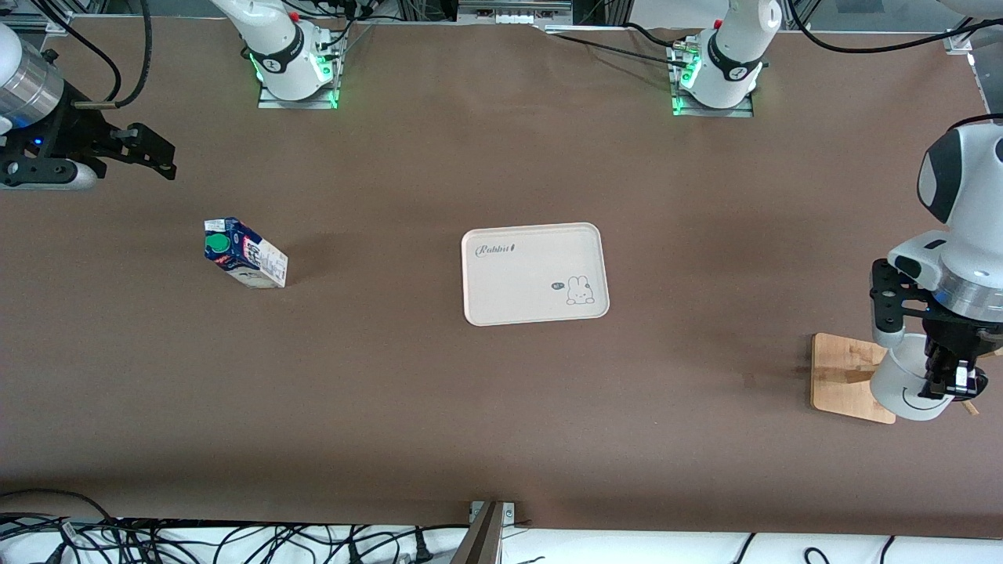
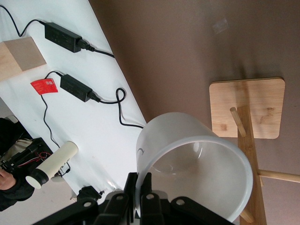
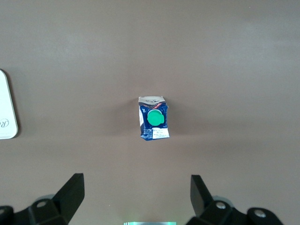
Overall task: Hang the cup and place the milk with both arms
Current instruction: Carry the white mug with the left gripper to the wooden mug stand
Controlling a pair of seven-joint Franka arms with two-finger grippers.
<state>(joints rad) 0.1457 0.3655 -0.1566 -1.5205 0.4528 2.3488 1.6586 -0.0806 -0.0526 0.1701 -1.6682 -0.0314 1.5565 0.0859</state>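
The left tool (image 1: pixel 952 381), pinching the white smiley cup's (image 1: pixel 909 384) rim over the wooden peg rack (image 1: pixel 842 376), should thread the handle onto a peg, while the right tool (image 1: pixel 117 153) waits spread above the table, with the blue-topped milk carton (image 1: pixel 244 254) below.

The left gripper (image 2: pixel 140 199) fingers pinch the cup (image 2: pixel 197 164) rim, above the wooden rack (image 2: pixel 248 110).

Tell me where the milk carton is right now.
The milk carton stands on the brown table toward the right arm's end, well apart from the rabbit tray at mid-table; the open right gripper hangs above the table near it.
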